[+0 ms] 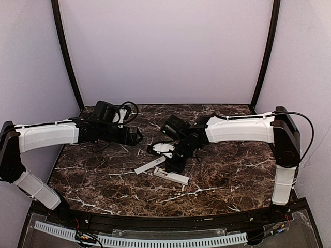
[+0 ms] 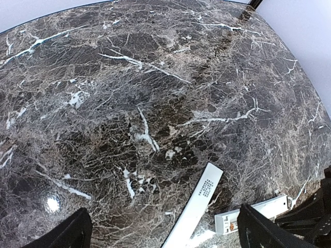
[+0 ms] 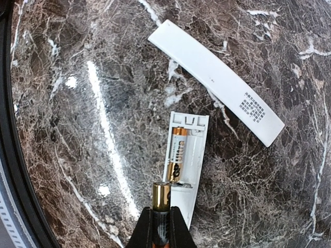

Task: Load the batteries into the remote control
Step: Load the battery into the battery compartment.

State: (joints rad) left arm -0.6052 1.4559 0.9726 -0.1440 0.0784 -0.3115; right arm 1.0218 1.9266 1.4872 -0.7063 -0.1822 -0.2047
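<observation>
Right wrist view: the right end effector (image 3: 161, 223) is clamped on a battery (image 3: 161, 199) over one end of the open remote control (image 3: 192, 155). It lies on the table (image 3: 77, 103) with a second battery (image 3: 177, 155) inside. The left end effector (image 2: 165, 230) is wide apart.

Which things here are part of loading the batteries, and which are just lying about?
Job: slim white remote control, compartment open; gold-and-black battery seated inside; second gold-and-black battery in shut right pincer.
Lying about: thin flat white strip beside remote; open left pincer.
</observation>
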